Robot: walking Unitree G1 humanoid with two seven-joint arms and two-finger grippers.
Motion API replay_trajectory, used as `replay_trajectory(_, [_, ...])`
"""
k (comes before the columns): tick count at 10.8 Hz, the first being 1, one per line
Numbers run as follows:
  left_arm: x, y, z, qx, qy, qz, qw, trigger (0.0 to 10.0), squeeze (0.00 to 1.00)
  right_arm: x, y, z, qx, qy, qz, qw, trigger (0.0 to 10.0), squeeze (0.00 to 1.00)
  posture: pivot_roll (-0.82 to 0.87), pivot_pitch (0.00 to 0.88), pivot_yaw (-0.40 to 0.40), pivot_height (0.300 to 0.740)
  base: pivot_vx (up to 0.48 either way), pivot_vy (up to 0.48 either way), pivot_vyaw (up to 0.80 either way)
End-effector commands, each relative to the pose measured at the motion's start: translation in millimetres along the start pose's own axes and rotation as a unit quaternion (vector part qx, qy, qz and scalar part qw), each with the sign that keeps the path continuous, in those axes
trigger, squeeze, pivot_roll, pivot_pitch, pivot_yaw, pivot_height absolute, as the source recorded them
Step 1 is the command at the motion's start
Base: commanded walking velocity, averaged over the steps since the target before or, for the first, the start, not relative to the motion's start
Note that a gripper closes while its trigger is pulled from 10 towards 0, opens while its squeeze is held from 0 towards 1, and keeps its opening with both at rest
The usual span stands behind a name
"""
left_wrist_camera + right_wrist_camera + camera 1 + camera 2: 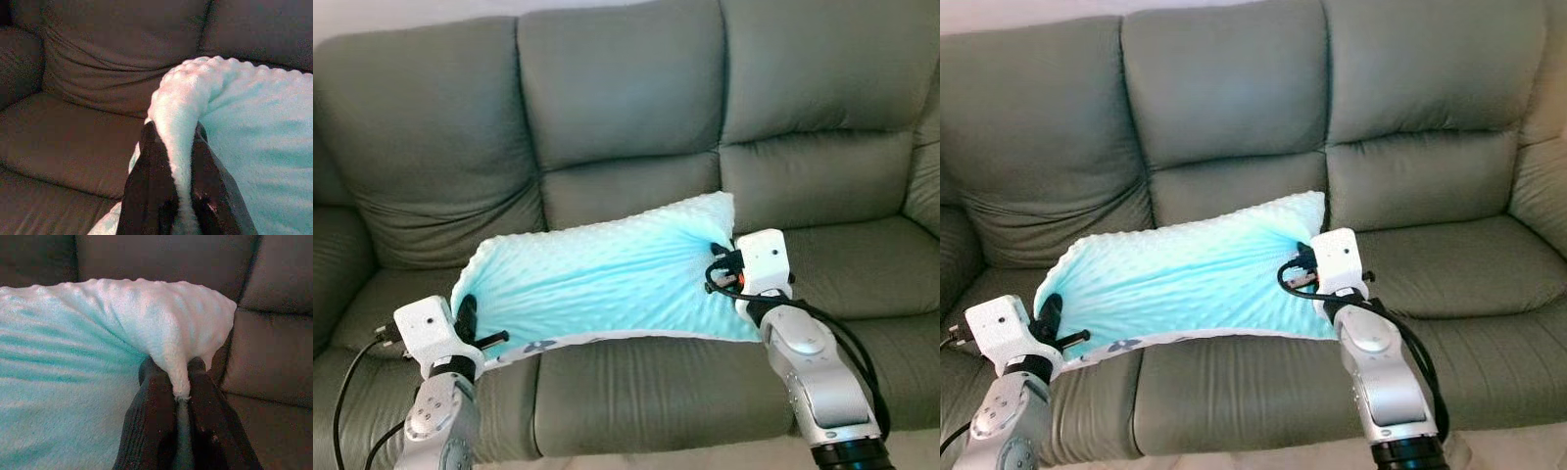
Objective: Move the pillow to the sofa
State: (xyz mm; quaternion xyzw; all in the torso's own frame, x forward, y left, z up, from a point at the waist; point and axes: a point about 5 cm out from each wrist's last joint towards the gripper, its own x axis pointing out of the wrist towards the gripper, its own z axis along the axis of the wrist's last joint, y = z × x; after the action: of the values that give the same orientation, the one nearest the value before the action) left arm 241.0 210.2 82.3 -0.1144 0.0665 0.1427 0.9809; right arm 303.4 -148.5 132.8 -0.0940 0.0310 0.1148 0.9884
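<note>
Left gripper is pinching one short end of the pillow, black fingers closing on a folded ridge of the fabric; right gripper is doing the same on the opposite end, jaws squeezing a gathered corner tight between them; both are holding cloth, not the pillow's bulk, which looks like the reason the fabric is bunching at each grip.

Two-ended hold is keeping the pillow stretched flat between the grippers so it isn't drooping or folding in the middle; right end is sitting higher and further in toward the backrest than the left end, so the pillow is running at a slant.

Beyond the fingers in both wrist views the sofa is filling the background; pillow is spanning the seam between the left and middle seat cushions, its near edge hanging at the seat front; it isn't resting on the seat yet.

Judgement: this is the carrying stage; what's left is bringing the pillow down onto the seat, opening both grippers and backing out.

Pillow itself: pale aqua, dimpled minky-type plush, white along the edges, a printed underside peeking out beside the left gripper; soft and limp, creasing in lines radiating from the right pinch.
</note>
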Motion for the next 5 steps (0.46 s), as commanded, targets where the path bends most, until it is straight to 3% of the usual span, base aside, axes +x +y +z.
replay_trajectory(1, [-2.2,15.2,0.5,0.006,-0.002,0.027,1.0,10.0,0.0,-1.5,-12.1,-0.3,-0.009,0.005,-0.031,0.999,10.0,0.0,-0.23,0.078,0.099,0.74,0.274,0.0,0.0])
replay_trajectory(2, [-2.8,14.7,0.2,0.004,-0.002,0.028,1.0,10.0,0.0,-1.8,-12.5,-0.9,-0.009,0.006,-0.031,0.999,10.0,0.0,-0.23,0.08,0.095,0.74,0.27,0.0,0.0])
replay_trajectory(4, [-3.5,13.2,-0.7,-0.008,-0.005,0.032,0.999,10.0,0.0,-2.0,-13.2,-0.8,-0.012,0.008,-0.03,0.999,10.0,0.0,-0.23,0.083,0.091,0.74,0.0,0.0,0.0])
replay_trajectory(5, [-3.7,10.9,-7.7,-0.001,0.02,0.026,0.999,10.0,0.0,-2.1,-13.0,-1.9,-0.014,0.012,-0.028,0.999,10.0,0.0,-0.23,0.084,0.09,0.74,0.0,0.0,0.0])
